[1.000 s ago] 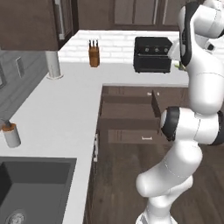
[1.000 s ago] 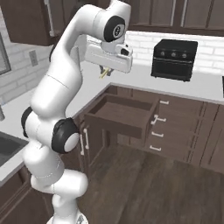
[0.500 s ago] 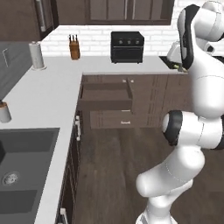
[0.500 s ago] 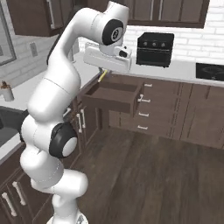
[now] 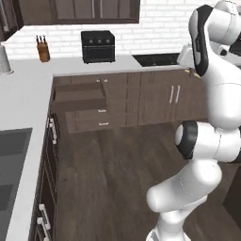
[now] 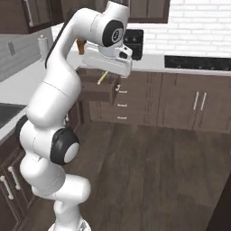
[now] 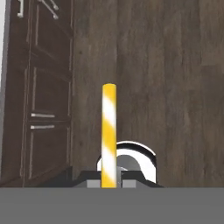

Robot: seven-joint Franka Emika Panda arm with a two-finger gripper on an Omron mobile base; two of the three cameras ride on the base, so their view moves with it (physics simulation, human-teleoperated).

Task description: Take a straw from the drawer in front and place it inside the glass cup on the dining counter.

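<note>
While clamped, yellow-and-white striped straw (image 7: 108, 135).

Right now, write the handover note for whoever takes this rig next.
Gripper: shut on the straw, which sticks out past the fingertips, over the wood floor.
Drawer: pulled open in the corner cabinet run, well away from the hand.
Done: straw is out of the drawer and in hand, arm raised.
Left: get to the dining counter, find the glass cup, drop the straw in it. Drawer is not yet closed, if that matters.
</note>
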